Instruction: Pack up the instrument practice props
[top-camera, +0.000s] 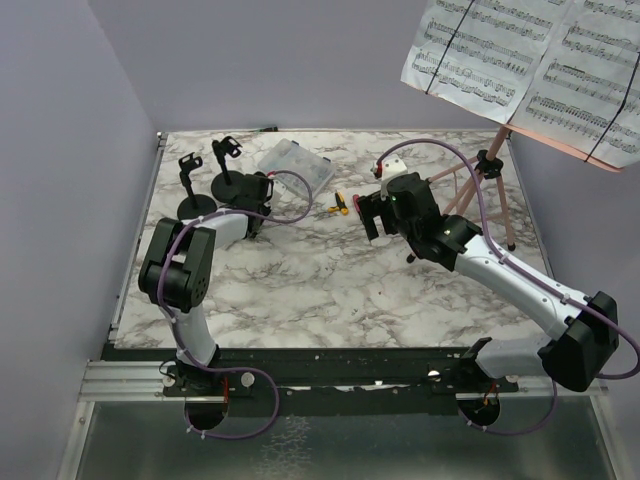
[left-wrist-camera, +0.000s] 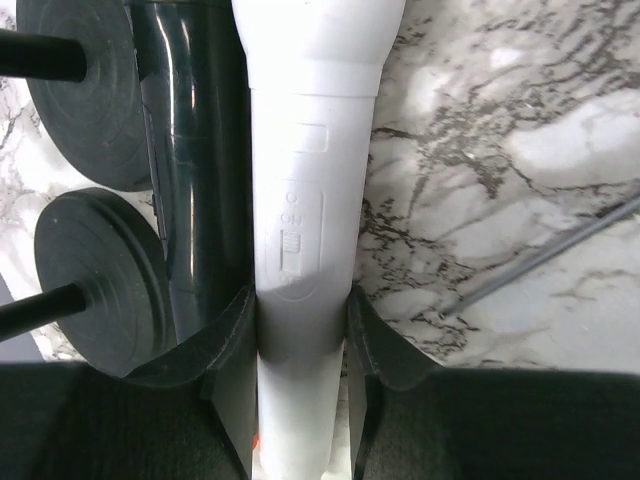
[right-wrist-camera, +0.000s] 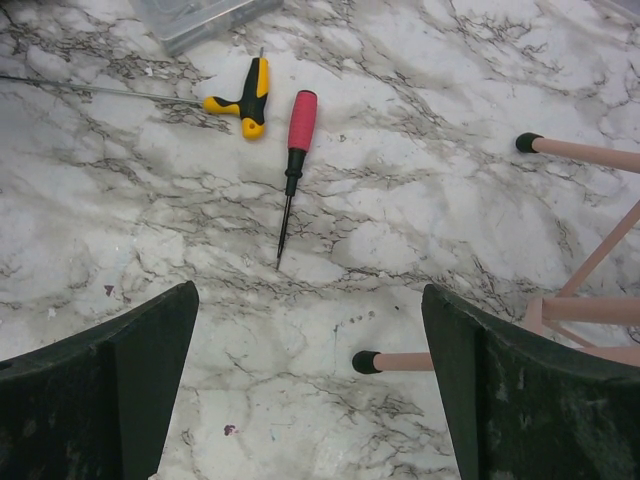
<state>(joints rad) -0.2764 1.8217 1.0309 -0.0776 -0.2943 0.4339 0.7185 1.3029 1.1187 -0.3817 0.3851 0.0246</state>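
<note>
— Left claw (left-wrist-camera: 298, 305) first: what's in it?
— Narrow, clamped on the pale microphone (left-wrist-camera: 310, 150); the black microphone (left-wrist-camera: 200, 150) lies touching it, 2 round holders (left-wrist-camera: 95, 280) just beside, near the far-left edge of the surface (top-camera: 330, 290).
— And the right claw (right-wrist-camera: 308, 300)?
— Wide, holding nothing, over bare marble, with the red screwdriver (right-wrist-camera: 300, 120) ahead and the pink tripod (right-wrist-camera: 580, 150) close on its right, by the surface's right edge.
</note>
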